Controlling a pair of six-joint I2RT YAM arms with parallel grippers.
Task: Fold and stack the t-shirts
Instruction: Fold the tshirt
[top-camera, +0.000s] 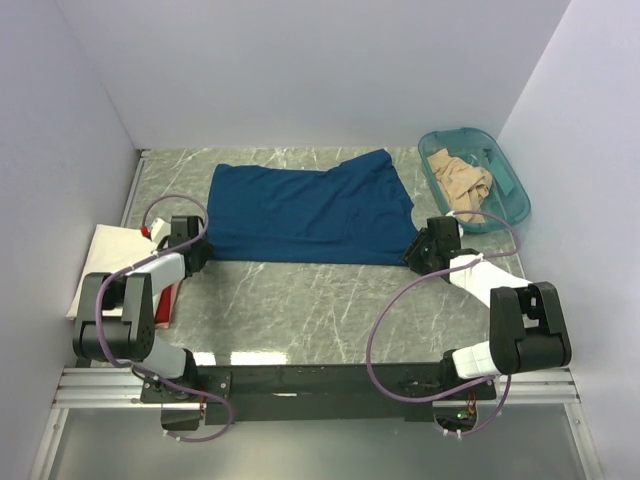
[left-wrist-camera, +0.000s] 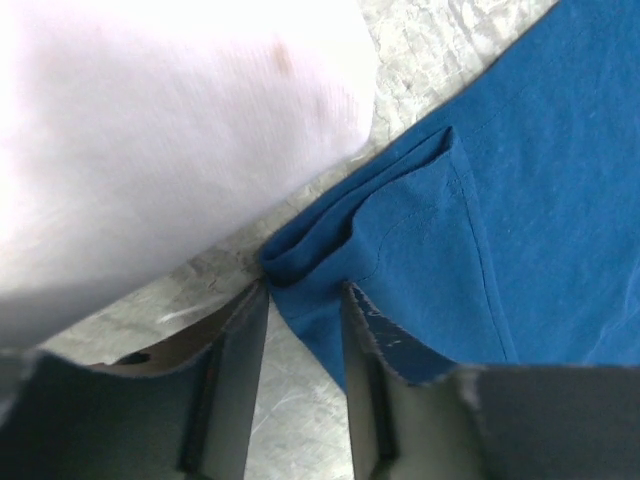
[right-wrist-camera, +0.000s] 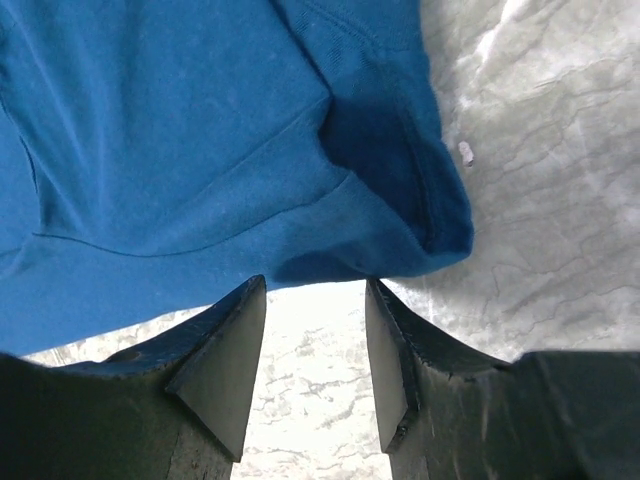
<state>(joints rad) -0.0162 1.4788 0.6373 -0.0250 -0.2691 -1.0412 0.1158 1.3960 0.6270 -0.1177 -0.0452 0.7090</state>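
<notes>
the navy t-shirt (top-camera: 300, 215) lies spread flat across the back middle of the marbled desk (top-camera: 300, 310), its long near edge running from one of my arms to the other. my left fingers (top-camera: 203, 256) are down at its near left corner and my right fingers (top-camera: 415, 255) at its near right corner, both low over the desk.

through the left wrist camera my left fingers stand partly apart. the bunched, doubled-over corner of the navy cloth sits right at their tips, and a strip of its edge runs down into the gap between them and over the inner face of one finger. bare desk shows through the rest of the gap, so they are not pressed shut on the cloth. just beside that corner, almost touching it, is the folded white t-shirt (left-wrist-camera: 150, 130), which lies on the left edge of the desk next to my left arm.

through the right wrist camera my right fingers are also apart, a little wider, with only bare desk between them. the hem of the navy t-shirt crosses just beyond their tips, and its rounded corner rests on the desk slightly to one side. i have hold of nothing there.

the tan t-shirt (top-camera: 460, 185) is crumpled inside the teal tub (top-camera: 515, 195) at the back right of the desk, near the navy t-shirt's right side but apart from it.
</notes>
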